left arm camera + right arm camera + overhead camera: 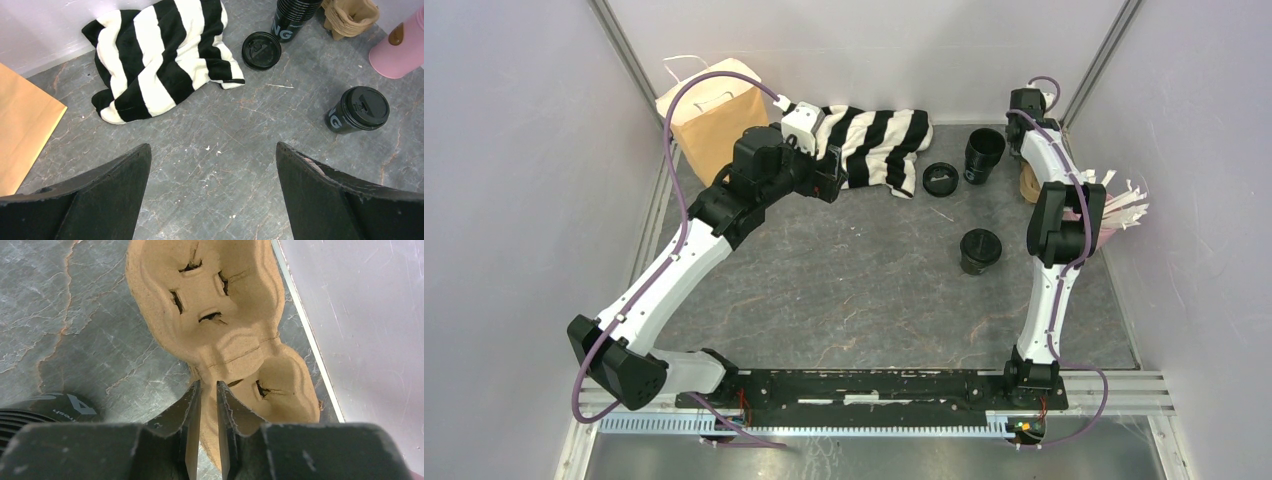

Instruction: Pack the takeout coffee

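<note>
Work surface: dark grey stone-pattern tabletop (864,300), veined, with pale scuffs and white specks, enclosed on the left, far and right sides by plain pale lilac-grey wall panels (514,180). Bare aluminium posts (629,60) stand in the two far corners; a ribbed aluminium rail (1129,388) runs along the near edge. Light even and diffuse, shadows soft.

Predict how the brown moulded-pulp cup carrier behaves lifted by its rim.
The brown moulded-pulp cup carrier is probably light and stiff, given its thin contoured shell. Gripped off-centre at the rim, where the right gripper's jaws sit, it may tilt. The rim could crush.
</note>
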`<state>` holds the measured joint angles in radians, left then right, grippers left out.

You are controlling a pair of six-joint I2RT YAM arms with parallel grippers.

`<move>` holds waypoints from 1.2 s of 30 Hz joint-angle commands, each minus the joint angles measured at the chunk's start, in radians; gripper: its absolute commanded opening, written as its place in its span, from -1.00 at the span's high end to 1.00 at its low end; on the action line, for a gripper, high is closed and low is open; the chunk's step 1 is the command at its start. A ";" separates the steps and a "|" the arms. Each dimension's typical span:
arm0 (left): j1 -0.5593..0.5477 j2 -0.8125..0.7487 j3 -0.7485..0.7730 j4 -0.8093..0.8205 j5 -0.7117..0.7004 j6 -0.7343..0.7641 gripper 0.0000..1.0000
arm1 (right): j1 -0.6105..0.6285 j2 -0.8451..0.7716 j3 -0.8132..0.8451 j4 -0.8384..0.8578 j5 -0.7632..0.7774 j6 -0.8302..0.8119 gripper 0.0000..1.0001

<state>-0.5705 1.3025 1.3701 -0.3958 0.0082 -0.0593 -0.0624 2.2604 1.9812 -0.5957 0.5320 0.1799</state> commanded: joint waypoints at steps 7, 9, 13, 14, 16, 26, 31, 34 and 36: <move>0.006 -0.007 0.052 0.010 -0.005 0.053 -0.99 | -0.011 0.007 -0.028 0.036 -0.030 0.059 0.62; 0.006 -0.008 0.052 0.010 -0.005 0.053 -0.99 | -0.015 0.007 -0.035 0.038 -0.041 0.069 0.60; 0.006 -0.008 0.055 0.009 -0.005 0.053 -0.99 | -0.023 0.008 -0.040 0.038 -0.058 0.080 0.64; 0.006 -0.008 0.056 0.009 -0.005 0.053 -0.99 | -0.024 0.005 -0.039 0.038 -0.058 0.081 0.67; 0.006 -0.008 0.056 0.009 -0.005 0.053 -0.99 | -0.025 -0.001 -0.039 0.039 -0.059 0.078 0.69; 0.006 -0.016 0.056 0.008 -0.006 0.053 -0.99 | -0.028 -0.080 -0.039 0.073 -0.137 0.132 1.00; 0.006 -0.026 0.053 0.012 -0.004 0.052 -0.99 | -0.048 -0.147 -0.090 0.107 -0.185 0.206 1.00; 0.006 -0.031 0.047 0.014 -0.001 0.052 -0.99 | -0.055 -0.174 -0.117 0.133 -0.192 0.209 1.00; 0.006 -0.034 0.044 0.015 -0.001 0.052 -0.99 | -0.066 -0.167 -0.099 0.106 -0.209 0.203 1.00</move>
<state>-0.5705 1.3006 1.3830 -0.3992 0.0086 -0.0593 -0.1081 2.1567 1.8709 -0.5228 0.3576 0.3477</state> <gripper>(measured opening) 0.994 0.006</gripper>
